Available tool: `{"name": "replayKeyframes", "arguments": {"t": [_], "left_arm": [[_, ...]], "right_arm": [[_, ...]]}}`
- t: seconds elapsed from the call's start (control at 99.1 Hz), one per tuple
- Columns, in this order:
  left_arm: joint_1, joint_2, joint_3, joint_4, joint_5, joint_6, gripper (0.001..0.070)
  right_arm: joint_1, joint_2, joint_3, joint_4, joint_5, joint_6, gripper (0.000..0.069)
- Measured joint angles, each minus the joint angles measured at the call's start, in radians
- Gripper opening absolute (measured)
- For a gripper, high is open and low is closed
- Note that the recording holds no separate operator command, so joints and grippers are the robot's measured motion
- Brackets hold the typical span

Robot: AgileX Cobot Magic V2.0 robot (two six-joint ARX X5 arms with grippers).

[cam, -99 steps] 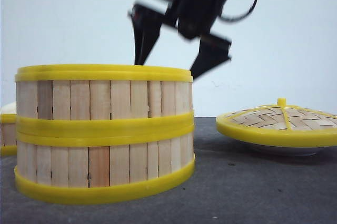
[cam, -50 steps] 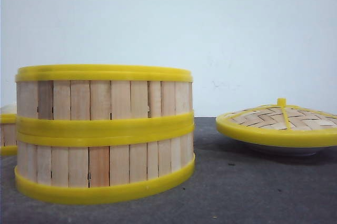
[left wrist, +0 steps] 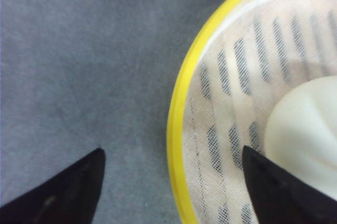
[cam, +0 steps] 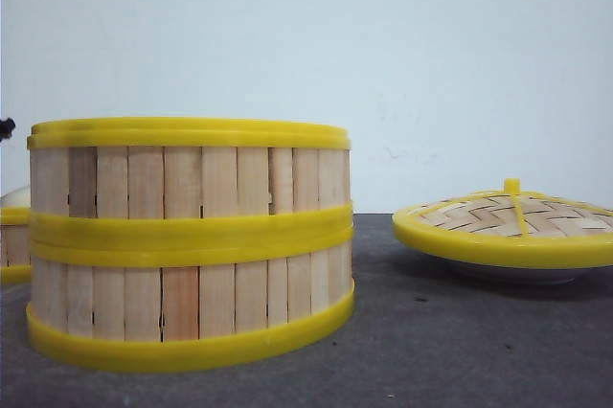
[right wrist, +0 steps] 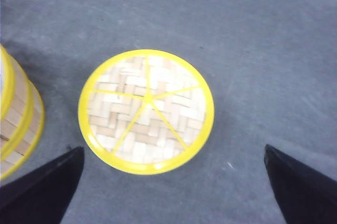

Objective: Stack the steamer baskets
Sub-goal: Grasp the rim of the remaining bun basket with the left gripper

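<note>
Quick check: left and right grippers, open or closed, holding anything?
Left gripper: open, empty, straddling the rim of a steamer basket.
Right gripper: open, empty, above the woven lid.

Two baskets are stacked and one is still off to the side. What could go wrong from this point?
1. The left gripper straddles the yellow rim of the third slatted steamer basket, which holds a pale bun; the inner finger could dent it.
2. The two-basket stack is tall; carrying the third basket in low could knock it.
3. The domed woven-bamboo lid sits under the open right gripper, inviting a wrong pick.

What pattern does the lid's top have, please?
The lid shows a herringbone bamboo weave, clearest in the right wrist view.
</note>
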Motion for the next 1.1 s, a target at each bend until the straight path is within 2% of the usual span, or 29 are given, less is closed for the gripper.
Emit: {"name": "replayKeyframes", "arguments": {"t": [0.141, 0.262, 0.363, 0.414, 0.605, 0.767, 0.888, 1.1], "left_arm": [[0.0, 0.023, 0.0, 0.005, 0.0, 0.0, 0.0255], [0.0, 0.033, 0.001, 0.012, 0.0, 0.0, 0.0181], [0.0, 0.04, 0.002, 0.013, 0.005, 0.0, 0.0068], [0.0, 0.04, 0.002, 0.016, -0.001, -0.004, 0.0039], [0.014, 0.04, 0.003, 0.02, 0.001, -0.003, 0.0022], [0.029, 0.042, 0.059, -0.053, 0.021, 0.006, 0.0022], [0.034, 0.042, 0.136, -0.119, 0.05, 0.024, 0.0022], [0.032, 0.039, 0.324, -0.28, 0.143, 0.03, 0.0022]], "right_arm": [[0.0, -0.013, 0.0, -0.029, 0.0, 0.008, 0.0681], [0.0, -0.014, 0.0, -0.046, 0.0, 0.019, 0.0681], [0.0, -0.015, 0.0, -0.05, 0.0, 0.026, 0.0681], [0.0, -0.015, 0.0, -0.053, 0.0, 0.027, 0.0681], [0.0, -0.016, 0.0, -0.084, 0.0, 0.03, 0.0681], [0.0, -0.043, -0.026, -0.092, 0.0, 0.03, 0.0681], [0.0, -0.1, -0.091, -0.066, 0.0, 0.031, 0.0681], [0.0, -0.2, -0.252, -0.011, 0.0, 0.057, 0.0681]]}}
